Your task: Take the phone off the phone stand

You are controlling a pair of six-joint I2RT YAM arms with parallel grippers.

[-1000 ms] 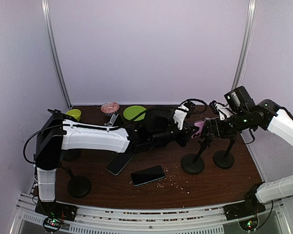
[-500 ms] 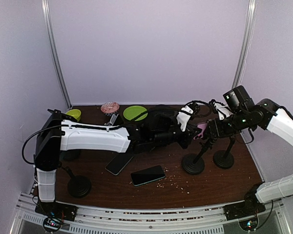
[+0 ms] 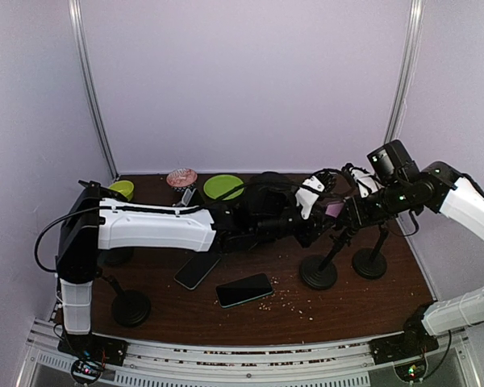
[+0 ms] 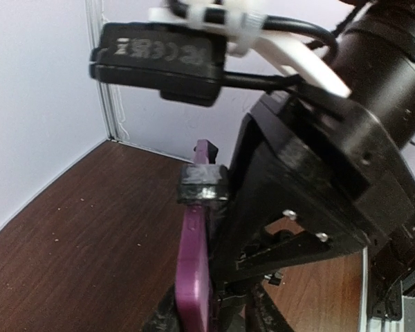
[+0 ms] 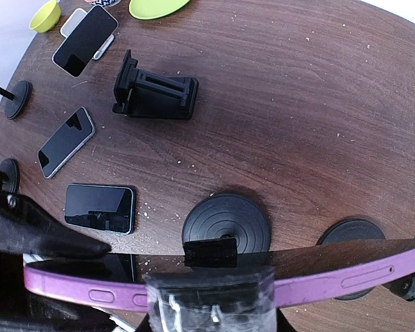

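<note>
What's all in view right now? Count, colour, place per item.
purple phone: 1, purple, raised above the right stands
right stands: 2, black, round bases, right of table
left stands: 2, black, round bases, left edge
loose phones: 3, dark screens; two flat front-centre, one at back
clamp holder: 1, black, lying mid-table
plate: 1, green, back centre
bowl: 1, yellow-green, back left
round patterned item: 1, pink, between bowl and plate
crumbs: many, pale, front centre
table: 1, brown wood
left gripper: black, at the phone; state unclear
right gripper: black, shut on the phone
</note>
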